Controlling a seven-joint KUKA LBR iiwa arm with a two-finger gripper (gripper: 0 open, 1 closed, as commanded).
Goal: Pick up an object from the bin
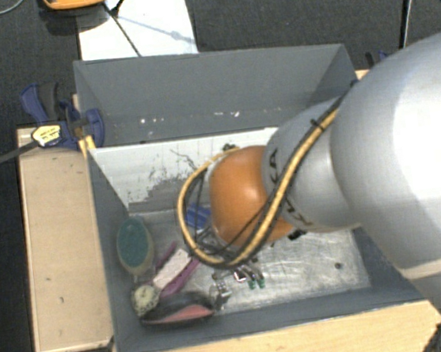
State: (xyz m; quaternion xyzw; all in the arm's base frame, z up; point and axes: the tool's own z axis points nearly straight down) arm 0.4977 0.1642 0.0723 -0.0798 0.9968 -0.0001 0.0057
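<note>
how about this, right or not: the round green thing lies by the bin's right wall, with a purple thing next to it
Not right. The camera view shows the round green thing by the bin's left wall, not the right; the purple thing does lie next to it.

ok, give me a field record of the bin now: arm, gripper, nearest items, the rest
bin: grey metal bin, loose things at its left front
arm: in from the right, orange wrist cover over the bin's middle
gripper: gripper low near the front wall, below the cover
nearest: dark flat thing with pink face along the front wall, left of it; pink-and-white block behind that
rest: teal round disc by left wall; small pale ball front-left
</note>
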